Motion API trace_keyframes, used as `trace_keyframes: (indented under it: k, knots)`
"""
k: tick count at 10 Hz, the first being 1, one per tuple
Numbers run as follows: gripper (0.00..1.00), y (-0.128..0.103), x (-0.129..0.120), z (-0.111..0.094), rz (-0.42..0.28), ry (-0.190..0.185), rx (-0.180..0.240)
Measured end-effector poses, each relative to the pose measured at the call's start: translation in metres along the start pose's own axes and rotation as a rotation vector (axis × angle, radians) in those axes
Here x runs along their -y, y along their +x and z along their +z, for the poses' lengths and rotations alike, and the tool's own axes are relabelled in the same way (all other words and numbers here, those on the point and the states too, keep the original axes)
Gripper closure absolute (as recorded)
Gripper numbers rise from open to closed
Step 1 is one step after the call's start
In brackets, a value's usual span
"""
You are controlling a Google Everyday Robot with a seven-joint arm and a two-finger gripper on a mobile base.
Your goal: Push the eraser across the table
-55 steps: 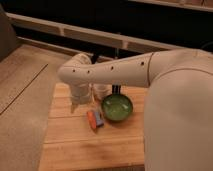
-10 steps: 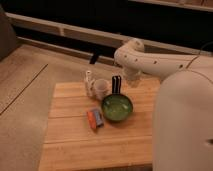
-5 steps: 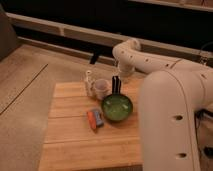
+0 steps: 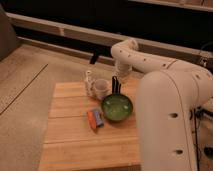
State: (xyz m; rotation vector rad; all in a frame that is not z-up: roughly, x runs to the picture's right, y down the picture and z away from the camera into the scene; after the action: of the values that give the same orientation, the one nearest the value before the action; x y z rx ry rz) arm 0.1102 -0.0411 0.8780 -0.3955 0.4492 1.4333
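One raised camera looks down, end effector (image 4: pixel 116 84) above table (image 4: pixel 70 140).

Orange-blue eraser (image 4: pixel 95 119) flat mid-table (image 4: pixel 70 140), tool (image 4: pixel 116 86) apart.

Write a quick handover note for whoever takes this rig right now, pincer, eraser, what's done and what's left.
Pincer: hangs above the far rim of the green bowl, beside the white cup, holding nothing.
Eraser: lies on the table, just left of the bowl, apart from the pincer.
Done: no contact with the eraser at this moment.
Left: bring the pincer down beside the eraser and push it across the planks, clear of the bowl and cup.
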Motion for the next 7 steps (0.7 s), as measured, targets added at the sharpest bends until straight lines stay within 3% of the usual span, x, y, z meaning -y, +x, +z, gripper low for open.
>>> trace_keyframes:
  k: [3,7]
  knots:
    - [1.0,0.013,0.022,0.018,0.058,0.044,-0.028]
    - [1.0,0.01,0.015,0.05,0.049,0.03,-0.089]
